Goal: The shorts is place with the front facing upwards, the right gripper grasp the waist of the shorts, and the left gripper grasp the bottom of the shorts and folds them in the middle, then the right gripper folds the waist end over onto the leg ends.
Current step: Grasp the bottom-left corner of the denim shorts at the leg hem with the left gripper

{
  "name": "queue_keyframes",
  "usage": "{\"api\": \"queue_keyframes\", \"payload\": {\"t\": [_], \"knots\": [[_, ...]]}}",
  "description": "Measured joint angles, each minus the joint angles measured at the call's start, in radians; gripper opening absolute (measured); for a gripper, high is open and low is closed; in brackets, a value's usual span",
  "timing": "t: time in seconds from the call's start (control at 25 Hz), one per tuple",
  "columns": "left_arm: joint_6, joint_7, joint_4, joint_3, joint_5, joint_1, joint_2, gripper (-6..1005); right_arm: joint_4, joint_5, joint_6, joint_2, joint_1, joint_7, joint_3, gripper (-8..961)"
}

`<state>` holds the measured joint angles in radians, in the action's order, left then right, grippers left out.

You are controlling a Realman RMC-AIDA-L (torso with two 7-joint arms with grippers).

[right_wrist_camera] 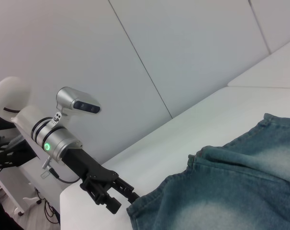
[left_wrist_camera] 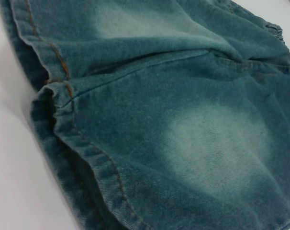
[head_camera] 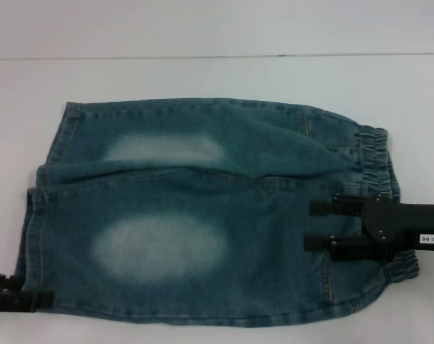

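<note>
The blue-green denim shorts [head_camera: 203, 215] lie flat on the white table, front up, with pale faded patches on both legs. The puckered waist of the shorts [head_camera: 378, 154] is at the right and the straight leg hems [head_camera: 31, 229] at the left. My right gripper [head_camera: 310, 225] hovers over the near part of the waist end, open, its fingers pointing left across the denim. My left gripper [head_camera: 45, 297] sits at the near left corner of the hem. In the right wrist view the left gripper [right_wrist_camera: 127, 201] stands open, one finger touching that hem corner. The left wrist view is filled mostly by the faded legs, with the stitched hems [left_wrist_camera: 102, 167] at the left.
The white table [head_camera: 203, 79] extends beyond the shorts to a back seam where another white tabletop begins. Bare table surface shows left of the hems and behind the shorts. The table's left edge [right_wrist_camera: 87, 184] drops off just beyond my left gripper.
</note>
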<state>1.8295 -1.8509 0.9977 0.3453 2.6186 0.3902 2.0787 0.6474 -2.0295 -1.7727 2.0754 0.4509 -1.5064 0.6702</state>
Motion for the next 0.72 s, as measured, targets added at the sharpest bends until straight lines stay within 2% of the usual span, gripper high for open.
{"api": "queue_keyframes", "payload": {"t": [0.36, 0.72], "knots": [[-0.015, -0.001, -0.009, 0.051, -0.002, 0.002, 0.009, 902, 0.000, 0.000, -0.008, 0.001, -0.001, 0.000, -0.004, 853], [-0.026, -0.007, -0.004, 0.043, -0.004, 0.004, 0.017, 900, 0.000, 0.000, -0.013, 0.002, -0.003, 0.000, -0.009, 850]]}}
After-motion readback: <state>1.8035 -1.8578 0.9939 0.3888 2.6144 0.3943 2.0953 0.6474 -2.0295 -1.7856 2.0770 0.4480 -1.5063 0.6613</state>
